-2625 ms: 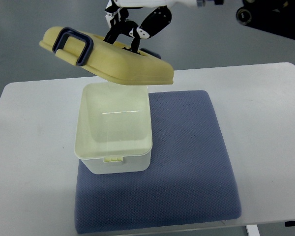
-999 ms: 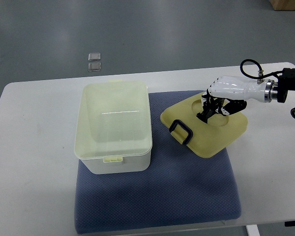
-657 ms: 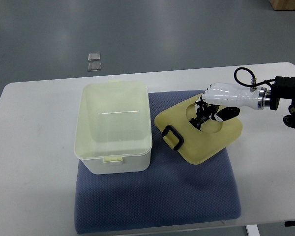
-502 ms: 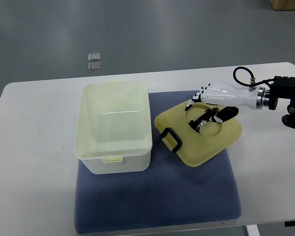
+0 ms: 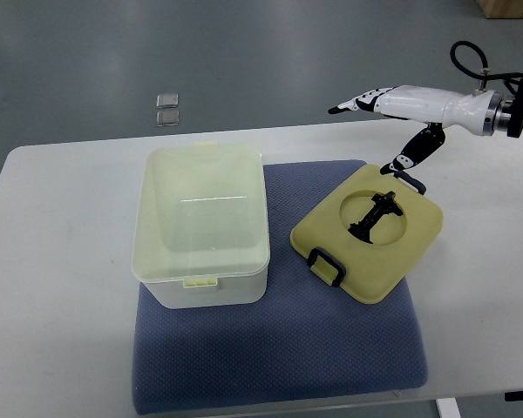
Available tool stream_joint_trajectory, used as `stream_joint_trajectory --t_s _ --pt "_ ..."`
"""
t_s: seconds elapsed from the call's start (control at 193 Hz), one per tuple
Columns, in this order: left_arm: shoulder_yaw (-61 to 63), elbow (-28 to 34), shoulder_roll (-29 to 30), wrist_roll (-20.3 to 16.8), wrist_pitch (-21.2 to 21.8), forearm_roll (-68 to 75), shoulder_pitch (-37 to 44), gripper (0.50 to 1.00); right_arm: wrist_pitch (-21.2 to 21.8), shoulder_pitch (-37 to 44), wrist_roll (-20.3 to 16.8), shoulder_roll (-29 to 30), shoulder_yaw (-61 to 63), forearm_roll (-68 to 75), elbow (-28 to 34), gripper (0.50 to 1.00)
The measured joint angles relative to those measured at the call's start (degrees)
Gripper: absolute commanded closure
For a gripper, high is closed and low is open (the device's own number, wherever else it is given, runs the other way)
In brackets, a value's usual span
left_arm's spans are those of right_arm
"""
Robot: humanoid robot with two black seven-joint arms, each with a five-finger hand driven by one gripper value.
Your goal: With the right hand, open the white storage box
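One white storage box (image 5: 202,226) stands lidless at the left of a blue mat (image 5: 331,348) on the counter (image 5: 52,261); its lid (image 5: 370,231) lies flat beside it. Right hand (image 5: 392,103) hovers above the lid, fingers (image 5: 349,104) extended, holding nothing.

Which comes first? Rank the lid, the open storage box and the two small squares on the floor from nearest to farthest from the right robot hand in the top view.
1. Lid: just below the right robot hand, on the blue mat's right part.
2. Two small squares: on the floor beyond the table, upper left.
3. Open storage box: on the mat's left part.
The squares and box are fairly close to call.
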Motion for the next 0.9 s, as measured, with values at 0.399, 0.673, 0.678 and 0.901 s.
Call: stream_joint_trajectory --t_s 0.399,0.673,0.678,0.901 --pt "0.01 -0.03 0.0 -0.02 0.0 0.0 0.0 0.5 8.43 -1.25 -7.81 1.86 19.2 38.16 -5.61 0.574" --pt "0.01 -0.11 0.0 -0.02 -0.04 0.0 0.0 0.5 6.66 -8.44 -15.62 7.54 23.38 84.09 -10.23 0.572" --pt "0.01 -0.11 0.0 -0.02 -0.04 0.0 0.0 0.5 6.66 -8.61 -15.65 7.67 23.4 84.68 -10.31 0.572" --pt "0.01 -0.12 0.0 -0.02 -0.02 0.0 0.0 0.5 8.38 -16.25 -15.36 14.53 24.32 96.64 -13.49 0.572"
